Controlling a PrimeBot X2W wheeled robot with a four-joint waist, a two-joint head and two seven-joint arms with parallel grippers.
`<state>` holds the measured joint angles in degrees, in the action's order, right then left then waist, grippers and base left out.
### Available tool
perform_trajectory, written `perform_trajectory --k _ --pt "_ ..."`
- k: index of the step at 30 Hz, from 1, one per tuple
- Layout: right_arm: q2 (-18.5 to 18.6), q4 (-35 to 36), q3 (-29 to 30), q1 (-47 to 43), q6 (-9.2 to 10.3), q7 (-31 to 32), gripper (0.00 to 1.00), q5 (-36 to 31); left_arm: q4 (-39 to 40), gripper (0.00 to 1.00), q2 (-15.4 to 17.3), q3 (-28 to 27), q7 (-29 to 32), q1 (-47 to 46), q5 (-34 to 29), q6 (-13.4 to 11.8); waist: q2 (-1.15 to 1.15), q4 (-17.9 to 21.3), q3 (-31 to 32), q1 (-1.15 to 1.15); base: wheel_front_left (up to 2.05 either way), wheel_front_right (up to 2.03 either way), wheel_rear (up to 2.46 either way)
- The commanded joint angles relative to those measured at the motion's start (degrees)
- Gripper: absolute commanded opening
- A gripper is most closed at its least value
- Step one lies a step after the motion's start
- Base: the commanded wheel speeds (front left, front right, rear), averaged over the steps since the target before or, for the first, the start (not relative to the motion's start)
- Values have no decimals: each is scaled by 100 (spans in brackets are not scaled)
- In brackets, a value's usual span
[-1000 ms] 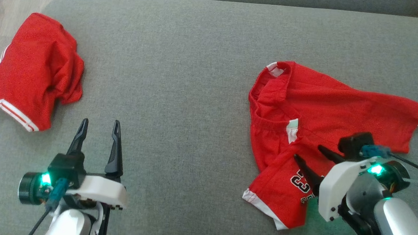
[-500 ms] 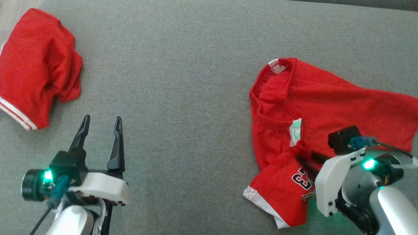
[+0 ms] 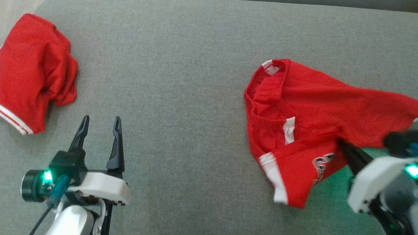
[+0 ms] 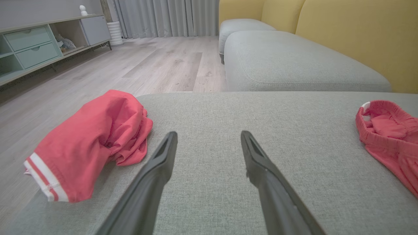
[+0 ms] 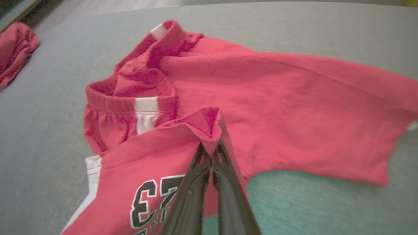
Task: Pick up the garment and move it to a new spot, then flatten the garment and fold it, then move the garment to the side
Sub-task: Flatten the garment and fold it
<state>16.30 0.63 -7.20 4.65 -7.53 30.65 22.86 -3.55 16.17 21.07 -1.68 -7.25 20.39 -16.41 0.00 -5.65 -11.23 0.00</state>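
A crumpled second red garment with white stripes along one hem lies at the left end of the grey seat, its striped corner reaching over the seat's left edge. The left wrist view shows it bunched at that corner of the seat, with wooden floor beyond.

At the seat's near edge, left of its middle, the left gripper has its two dark fingers spread apart, with only bare grey fabric between them. Its own camera shows the same gap, and nothing is held.

On the right half of the seat lies the garment, red shorts spread unevenly. The elastic waistband is turned toward the seat's middle and one leg stretches to the seat's right end. The other leg, with a white stripe and a printed number, points at the seat's near edge.

At the right end of that near edge, the right gripper has its fingers pressed together on the garment. In the right wrist view the fingers pinch a raised peak of red cloth just above the number. The seat shows grey around it, tinted green under the wrist.
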Motion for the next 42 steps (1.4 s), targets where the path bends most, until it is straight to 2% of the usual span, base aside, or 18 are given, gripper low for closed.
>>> perform_trajectory --k 1,6,7,8,9,13,18,24,33,42 --pt "-76 260 265 -95 4 -75 0 -59 168 100 134 -214 -78 -182 47 -33 0 25 21 0 0 0 0" --pt "-604 79 1459 -497 4 -295 0 -208 183 100 150 -204 -75 -172 59 -47 0 68 64 0 0 0 0" --pt "-714 -18 1652 -555 4 -341 4 -213 184 100 156 -204 -73 -164 61 -51 0 77 74 0 0 0 0" --pt "-804 -125 1828 -610 4 -371 35 -259 186 100 161 -205 -71 -156 66 -55 0 87 83 0 0 0 0" --pt "-889 -232 1971 -655 4 -388 100 -281 188 100 168 -203 -69 -149 69 -58 0 94 90 0 0 0 0" --pt "-1137 -517 2402 -699 4 -583 100 -333 198 100 191 -202 -55 -135 84 -65 0 124 110 0 0 0 0" --pt "-1279 -448 2676 -522 4 -1261 100 -427 201 100 213 -205 -52 -121 100 -83 0 169 149 0 0 0 0" --pt "-1307 349 2197 -373 4 -2017 100 -989 211 100 252 -199 -24 -59 110 -118 0 247 250 0 0 0 0" --pt "-1129 1129 1299 -464 4 -2192 100 -1150 255 100 316 -184 18 -26 126 -127 0 292 320 0 0 0 0" --pt "-1108 1261 1152 -571 4 -2173 100 -1017 300 100 347 -167 38 -16 137 -160 0 303 353 0 0 0 0"
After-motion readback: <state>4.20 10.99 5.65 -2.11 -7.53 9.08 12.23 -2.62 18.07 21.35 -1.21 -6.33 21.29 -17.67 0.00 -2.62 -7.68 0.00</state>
